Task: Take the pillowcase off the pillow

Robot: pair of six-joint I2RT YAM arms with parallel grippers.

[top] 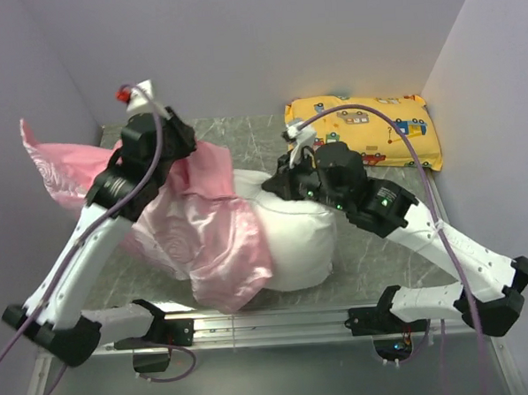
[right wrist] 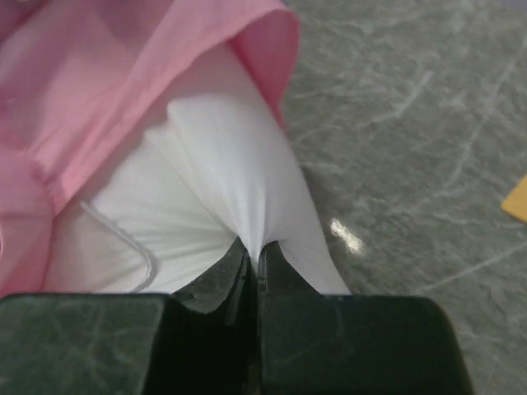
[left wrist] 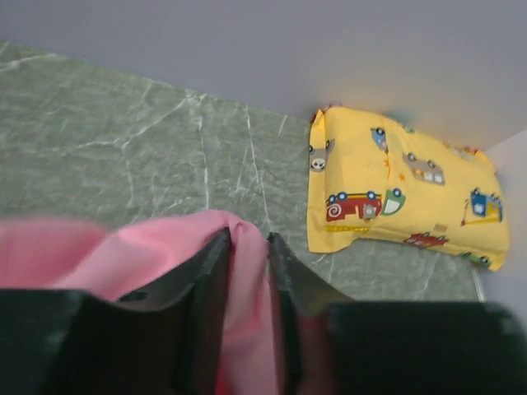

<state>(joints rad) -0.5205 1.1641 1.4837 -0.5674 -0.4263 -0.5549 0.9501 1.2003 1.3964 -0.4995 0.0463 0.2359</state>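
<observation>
The pink satin pillowcase [top: 204, 236] lies crumpled over the left half of the white pillow [top: 297, 240], whose right half is bare. My left gripper [top: 183, 141] is raised at the back left and shut on a fold of the pillowcase [left wrist: 247, 280], which stands between its fingers [left wrist: 210, 284]. My right gripper [top: 281, 181] is at the pillow's far right corner, shut on a pinch of the white pillow cover [right wrist: 247, 189]. The pillowcase's open hem [right wrist: 165, 74] lies just beyond that pinch.
A yellow cartoon-vehicle-print pillow [top: 367, 130] lies at the back right against the wall; it also shows in the left wrist view [left wrist: 403, 189]. Grey marble tabletop [top: 374, 262] is bounded by lilac walls on three sides. A metal rail [top: 271, 325] runs along the near edge.
</observation>
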